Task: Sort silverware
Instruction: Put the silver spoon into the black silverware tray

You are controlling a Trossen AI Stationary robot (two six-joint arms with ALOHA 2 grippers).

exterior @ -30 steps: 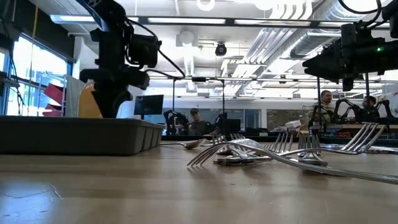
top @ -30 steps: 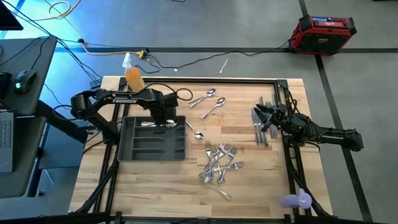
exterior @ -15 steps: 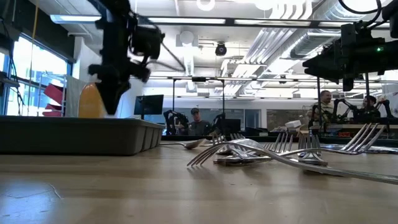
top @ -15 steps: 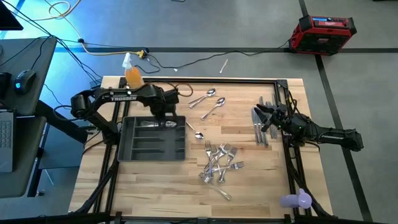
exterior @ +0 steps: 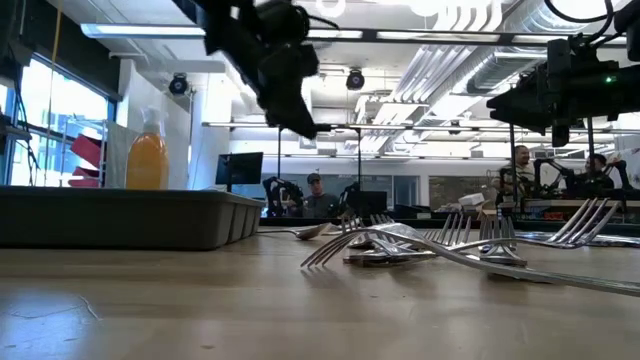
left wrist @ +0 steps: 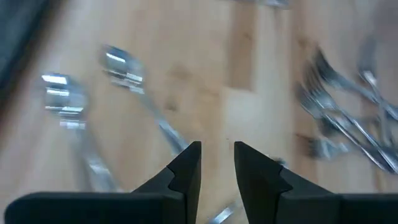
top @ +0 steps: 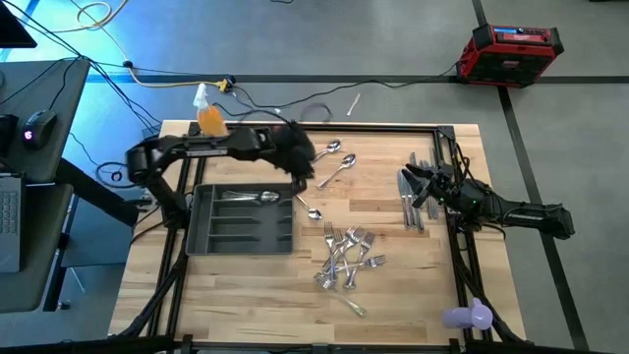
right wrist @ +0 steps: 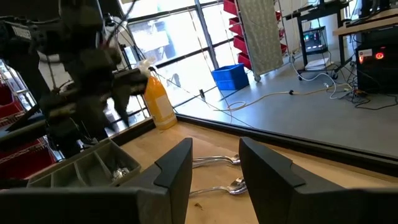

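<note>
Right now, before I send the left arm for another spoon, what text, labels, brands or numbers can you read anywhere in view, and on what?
No text can be read in any view.
Left arm: any lettering on its link is too blurred to read.
Red case on the floor: pale panel on top, too small to read.
Orange bottle: no label shows.

Wood table w/ grey tray, loose silverware, orange bottle
</note>
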